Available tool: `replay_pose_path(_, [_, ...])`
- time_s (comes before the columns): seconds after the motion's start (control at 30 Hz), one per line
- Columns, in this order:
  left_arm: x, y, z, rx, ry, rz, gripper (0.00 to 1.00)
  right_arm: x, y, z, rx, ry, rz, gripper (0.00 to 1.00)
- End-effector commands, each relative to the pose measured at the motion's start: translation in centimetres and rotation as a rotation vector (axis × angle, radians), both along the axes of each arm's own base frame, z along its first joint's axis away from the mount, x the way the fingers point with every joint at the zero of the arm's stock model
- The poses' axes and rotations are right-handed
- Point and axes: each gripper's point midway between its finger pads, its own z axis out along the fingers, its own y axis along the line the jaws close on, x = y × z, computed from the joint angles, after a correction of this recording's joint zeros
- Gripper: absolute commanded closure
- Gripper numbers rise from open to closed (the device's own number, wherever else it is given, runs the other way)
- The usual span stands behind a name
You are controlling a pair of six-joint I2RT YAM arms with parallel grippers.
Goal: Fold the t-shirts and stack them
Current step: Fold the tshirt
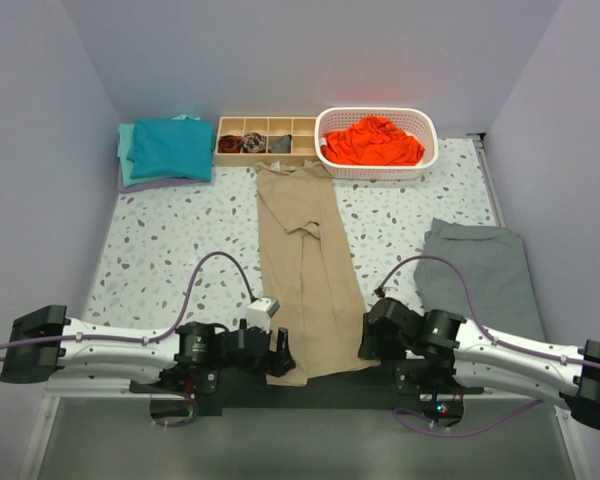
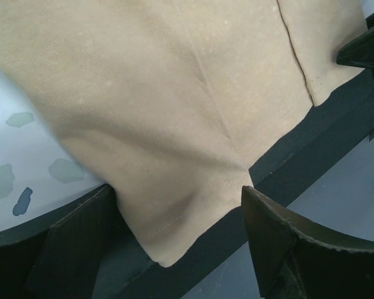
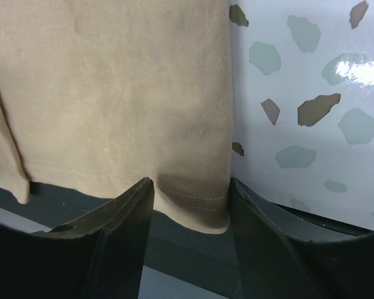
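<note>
Left claw point(image 2: 176, 196), right claw point(image 3: 190, 185): we list the first spread wide, the second half open, gripping nothing, each straddling one near hem corner of the tan t-shirt point(image 1: 305, 250); shirt flat mid-table point(image 1: 160, 250); long axis runs straight away from both.

Wooden divided tray point(image 1: 266, 157) at the far edge, rolled socks point(image 1: 254, 142) in its compartments; white basket point(image 1: 378, 172) just beside it. Flat grey cloth point(image 1: 480, 268) lies on the speckled table point(image 1: 170, 240), right side.
</note>
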Motion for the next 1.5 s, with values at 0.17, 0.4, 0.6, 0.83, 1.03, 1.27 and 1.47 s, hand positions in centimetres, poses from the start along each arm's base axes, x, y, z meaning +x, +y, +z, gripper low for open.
replay_pose_path(0.17, [-4.7, 1.4, -1.5, 0.058, 0.18, -0.051, 0.18, -0.8, -0.6, -0.3, 0.001, 0.04, -0.029, 0.49])
replay_pose_path(0.4, [-6.3, 3.3, -2.0, 0.151, 0.203, -0.043, 0.16, -0.8, -2.3, 0.1, -0.082, 0.037, -0.045, 0.44])
replay_pose_path(0.6, [-7.8, 4.3, -2.5, 0.227, 0.207, -0.043, 0.21, -1.1, -2.7, -0.3, -0.09, 0.047, -0.052, 0.52])
replay_pose_path(0.83, [-6.7, 4.2, -2.0, 0.241, 0.156, 0.008, 0.39, -0.5, -2.2, 0.3, -0.074, 0.018, -0.037, 0.69])
replay_pose_path(1.03, [-4.8, 5.1, -1.2, 0.206, 0.106, 0.109, 0.75, 0.1, -1.3, 0.9, -0.067, -0.012, -0.003, 0.78])
replay_pose_path(1.27, [-3.3, 5.3, -0.6, 0.195, 0.051, 0.181, 0.63, 0.5, -1.0, 0.9, -0.099, -0.013, 0.024, 0.66])
replay_pose_path(1.47, [-2.4, 4.6, 0.3, 0.203, -0.008, 0.195, 0.13, 0.9, -1.9, 1.9, -0.106, -0.056, -0.001, 0.44])
